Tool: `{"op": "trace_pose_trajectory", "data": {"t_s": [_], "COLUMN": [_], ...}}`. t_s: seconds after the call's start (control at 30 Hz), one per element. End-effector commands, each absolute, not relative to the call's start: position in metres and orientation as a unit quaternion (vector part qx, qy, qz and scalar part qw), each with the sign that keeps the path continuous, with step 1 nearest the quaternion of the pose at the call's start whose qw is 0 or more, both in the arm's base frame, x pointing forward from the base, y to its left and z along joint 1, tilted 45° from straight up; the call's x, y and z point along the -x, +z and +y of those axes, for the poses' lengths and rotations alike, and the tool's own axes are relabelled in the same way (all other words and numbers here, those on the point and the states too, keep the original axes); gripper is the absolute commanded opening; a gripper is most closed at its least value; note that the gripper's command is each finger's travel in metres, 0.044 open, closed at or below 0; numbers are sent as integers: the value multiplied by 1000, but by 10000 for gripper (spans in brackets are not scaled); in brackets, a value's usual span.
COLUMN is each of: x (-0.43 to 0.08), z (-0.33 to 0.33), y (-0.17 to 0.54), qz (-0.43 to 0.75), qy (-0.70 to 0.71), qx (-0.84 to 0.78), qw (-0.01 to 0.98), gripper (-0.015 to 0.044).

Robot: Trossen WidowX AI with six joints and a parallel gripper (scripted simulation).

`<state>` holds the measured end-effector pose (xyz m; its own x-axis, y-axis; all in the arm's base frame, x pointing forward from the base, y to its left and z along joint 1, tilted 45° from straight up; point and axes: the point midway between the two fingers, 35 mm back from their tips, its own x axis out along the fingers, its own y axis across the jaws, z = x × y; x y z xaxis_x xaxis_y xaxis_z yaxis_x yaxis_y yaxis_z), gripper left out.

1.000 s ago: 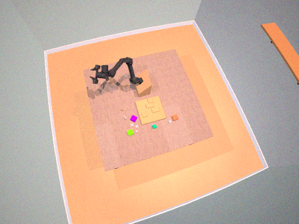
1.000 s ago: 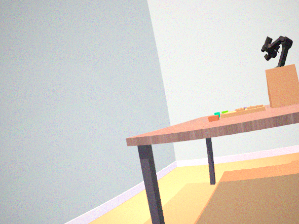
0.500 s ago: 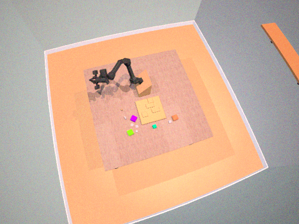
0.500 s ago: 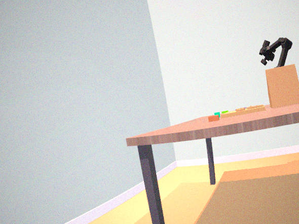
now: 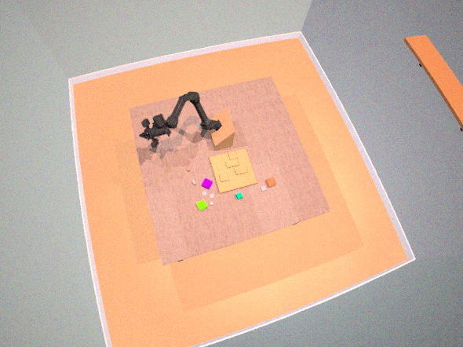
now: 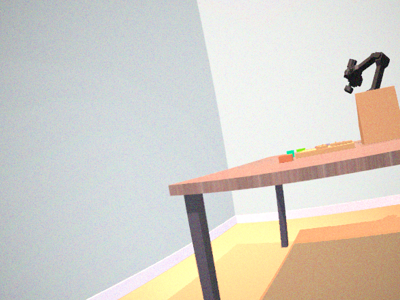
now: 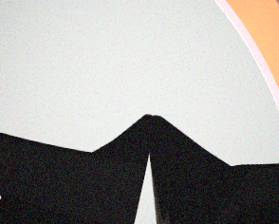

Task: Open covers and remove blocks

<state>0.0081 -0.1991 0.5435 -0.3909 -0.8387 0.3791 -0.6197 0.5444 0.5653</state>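
Pincer closed, its tips together with nothing between them, hangs above the desk near its left edge, toward the upper left corner as the top view has it. The arm bends up and over from a box stand nearer the desk's upper edge.

The board lies around mid-desk, just below the stand, with four cover outlines on it (too faint to say how far each one is open).

All four blocks seen rest on the desk, off the board. The violet block is just beside the board on the side of the left edge; the lime block sits closer to the lower left corner. The teal block is near the board's lower side, and the orange one lies toward the right edge. Small pale bits dot the desk among them.
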Motion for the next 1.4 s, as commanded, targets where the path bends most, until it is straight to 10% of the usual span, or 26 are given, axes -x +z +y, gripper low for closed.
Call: {"op": "trace_pose_trajectory", "data": {"t_s": [0.0,1.37], "x": [-25,-191], "z": [-212,-278], "y": [535,411], "qz": [-795,-478], "qy": [-200,-501], "qx": [-456,-472], "qw": [346,546], "gripper": [0,0]}}
